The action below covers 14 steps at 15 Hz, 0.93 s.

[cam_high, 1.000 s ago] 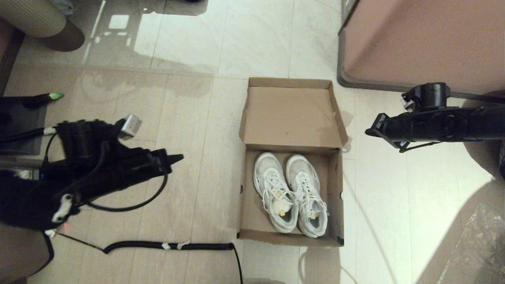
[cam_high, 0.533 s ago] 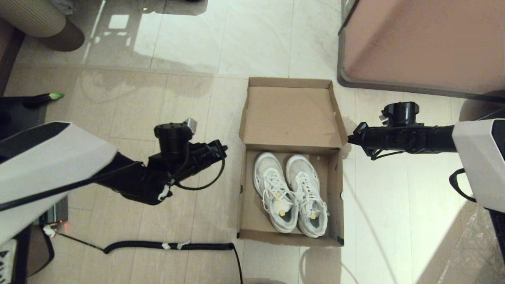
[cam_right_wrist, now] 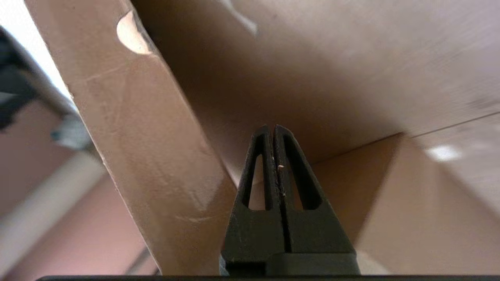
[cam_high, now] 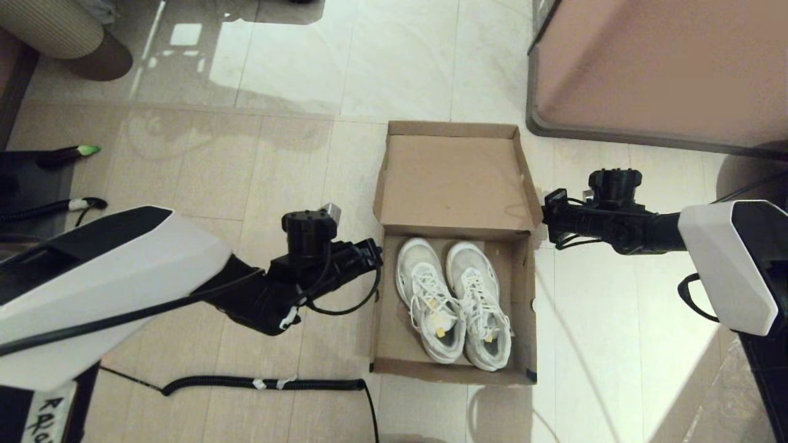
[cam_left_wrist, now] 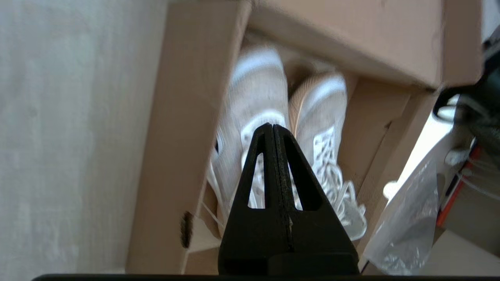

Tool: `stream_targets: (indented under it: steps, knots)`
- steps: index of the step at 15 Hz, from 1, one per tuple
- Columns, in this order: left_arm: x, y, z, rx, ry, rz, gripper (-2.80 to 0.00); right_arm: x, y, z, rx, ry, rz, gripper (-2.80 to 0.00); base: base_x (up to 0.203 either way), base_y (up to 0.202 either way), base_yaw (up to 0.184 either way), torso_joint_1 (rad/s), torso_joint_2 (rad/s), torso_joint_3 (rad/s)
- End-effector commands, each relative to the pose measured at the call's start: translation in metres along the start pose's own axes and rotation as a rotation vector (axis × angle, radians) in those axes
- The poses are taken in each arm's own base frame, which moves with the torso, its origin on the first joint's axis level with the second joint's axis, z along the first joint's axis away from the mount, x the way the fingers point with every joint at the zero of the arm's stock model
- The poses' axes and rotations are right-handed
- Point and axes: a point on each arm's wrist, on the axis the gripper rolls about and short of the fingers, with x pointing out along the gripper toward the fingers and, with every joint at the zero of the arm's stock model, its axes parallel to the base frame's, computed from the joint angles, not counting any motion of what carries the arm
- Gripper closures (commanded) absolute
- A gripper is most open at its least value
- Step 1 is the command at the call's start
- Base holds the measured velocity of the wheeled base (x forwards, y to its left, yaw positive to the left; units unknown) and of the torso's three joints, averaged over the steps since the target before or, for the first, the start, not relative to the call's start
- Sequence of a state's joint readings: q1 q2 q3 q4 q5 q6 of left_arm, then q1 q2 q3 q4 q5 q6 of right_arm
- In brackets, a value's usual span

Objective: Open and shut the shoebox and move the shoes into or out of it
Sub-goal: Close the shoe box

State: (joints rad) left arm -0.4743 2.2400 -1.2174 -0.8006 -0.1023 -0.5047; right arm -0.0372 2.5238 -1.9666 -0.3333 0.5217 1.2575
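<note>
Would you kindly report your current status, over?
Both end effectors shut, left and right flanking the shoebox. Lid open, sneakers inside. Nothing blocking.

White arm shells, black wrists, looping cables

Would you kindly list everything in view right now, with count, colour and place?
shoebox: one, brown cardboard, floor centre, lid open.
shoes: two, white, side by side inside the shoebox.
block: one, pinkish-tan with grey rim, far right.
coiled cable: one, black, on floor near left of the shoebox.
plastic sheet: one, clear, near right corner.
left end effector: one, black, shut, at the shoebox's left wall.
right end effector: one, black, shut, at the lid's right edge.
</note>
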Motion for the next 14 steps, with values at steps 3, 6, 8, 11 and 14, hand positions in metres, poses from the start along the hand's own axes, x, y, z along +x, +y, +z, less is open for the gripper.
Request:
stream_targets:
  steps: [3,6,8,11,14]
  knots:
    - [0.007,-0.013,-0.019,0.007,0.043,-0.031,0.0,0.006,0.0,-0.004,0.171,0.015,0.06,0.0,0.0,0.0,0.0,0.0,0.0,0.0]
    - [0.012,-0.018,-0.034,0.012,0.077,-0.041,0.0,0.008,0.002,-0.001,0.297,0.058,0.146,0.0,0.0,0.0,0.0,0.0,0.0,0.0]
    - [0.014,-0.02,-0.04,0.014,0.089,-0.046,0.0,0.01,-0.001,0.0,0.343,0.093,0.17,0.0,0.0,0.0,0.0,0.0,0.0,0.0]
    - [0.019,-0.017,-0.054,0.041,0.119,-0.039,0.0,0.011,-0.004,-0.001,0.373,0.171,0.207,0.0,0.0,0.0,0.0,0.0,0.0,0.0]
    - [0.022,-0.019,-0.063,0.091,0.138,-0.049,0.0,0.012,-0.006,-0.002,0.368,0.227,0.212,0.0,0.0,0.0,0.0,0.0,0.0,0.0]
